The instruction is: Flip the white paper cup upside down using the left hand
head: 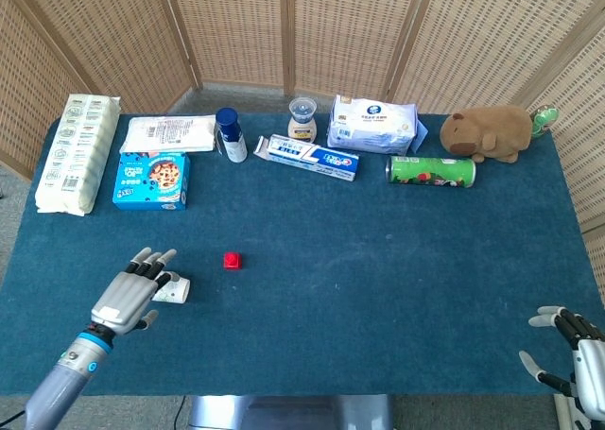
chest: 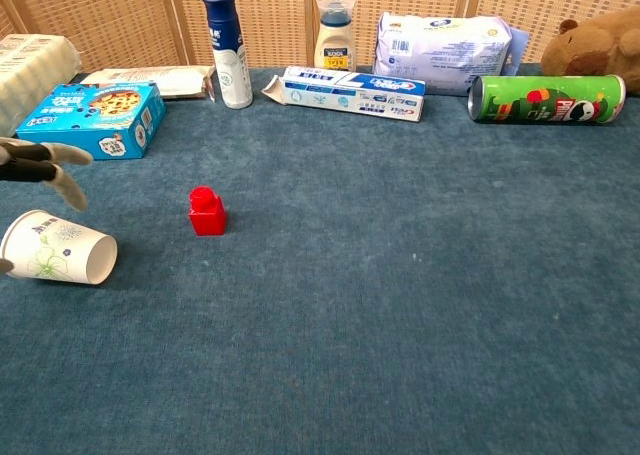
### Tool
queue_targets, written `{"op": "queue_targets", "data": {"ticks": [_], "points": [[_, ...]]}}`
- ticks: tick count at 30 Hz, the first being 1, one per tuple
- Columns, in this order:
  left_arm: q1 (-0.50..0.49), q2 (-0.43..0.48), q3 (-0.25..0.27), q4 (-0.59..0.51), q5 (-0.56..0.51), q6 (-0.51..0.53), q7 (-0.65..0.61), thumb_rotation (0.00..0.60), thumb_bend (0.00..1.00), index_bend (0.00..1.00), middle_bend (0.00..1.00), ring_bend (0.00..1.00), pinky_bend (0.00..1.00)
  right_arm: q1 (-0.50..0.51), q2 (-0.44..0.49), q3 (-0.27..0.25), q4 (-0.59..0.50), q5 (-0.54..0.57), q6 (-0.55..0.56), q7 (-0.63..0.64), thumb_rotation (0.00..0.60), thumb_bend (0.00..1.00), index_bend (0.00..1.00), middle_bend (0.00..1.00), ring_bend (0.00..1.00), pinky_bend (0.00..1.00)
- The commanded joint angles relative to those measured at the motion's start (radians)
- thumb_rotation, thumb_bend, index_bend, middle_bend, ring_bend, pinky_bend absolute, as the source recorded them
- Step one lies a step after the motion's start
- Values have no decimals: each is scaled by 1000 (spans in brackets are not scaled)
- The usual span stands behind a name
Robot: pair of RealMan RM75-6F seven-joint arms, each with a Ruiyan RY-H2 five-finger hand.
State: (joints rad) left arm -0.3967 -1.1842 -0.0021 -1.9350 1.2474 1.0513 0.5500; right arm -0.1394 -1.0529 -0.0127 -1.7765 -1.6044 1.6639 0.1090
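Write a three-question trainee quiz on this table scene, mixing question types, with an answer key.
1. True or false: the white paper cup stands upright.
2. Which hand is over the cup? A) left hand B) right hand
3. Fill in: the small block near the cup is coloured ____.

Key:
1. False; it lies on its side, mouth facing the robot's right.
2. A; the right hand hovers over the table's near corner, fingers apart.
3. Red.
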Motion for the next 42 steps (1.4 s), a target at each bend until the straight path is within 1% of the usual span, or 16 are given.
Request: {"op": "queue_targets", "data": {"ticks": [1,8,13,25,33,36,42], "points": [[-21,-63,-4,10,-58,33,111,568,304,255,0,0,0,-3,2,1,3,3,5,5,600,252,413,332,313,369],[-39,-133,-4,28,-122,51,191,569,288,254,0,0,0,-11,6,0,11,7,14,21,600,252,413,332,313,374],[-40,-171,1,48,-155,68,209,567,284,254,0,0,0,-16,8,1,19,11,18,34,600,251,413,332,313,374],[-22,-239,20,120,-140,129,205,569,282,260,0,0,0,-20,8,2,27,18,19,47,600,252,413,332,313,376],[-11,-279,37,171,-114,155,207,571,282,391,0,0,0,-33,9,1,33,30,28,72,600,252,413,332,313,378],[-5,-288,39,179,-94,170,199,573,283,418,0,0,0,-34,12,1,31,25,31,73,600,252,413,332,313,379],[4,-284,47,176,-74,183,184,570,283,435,0,0,0,-37,16,2,25,20,38,73,600,253,412,332,313,379]]}}
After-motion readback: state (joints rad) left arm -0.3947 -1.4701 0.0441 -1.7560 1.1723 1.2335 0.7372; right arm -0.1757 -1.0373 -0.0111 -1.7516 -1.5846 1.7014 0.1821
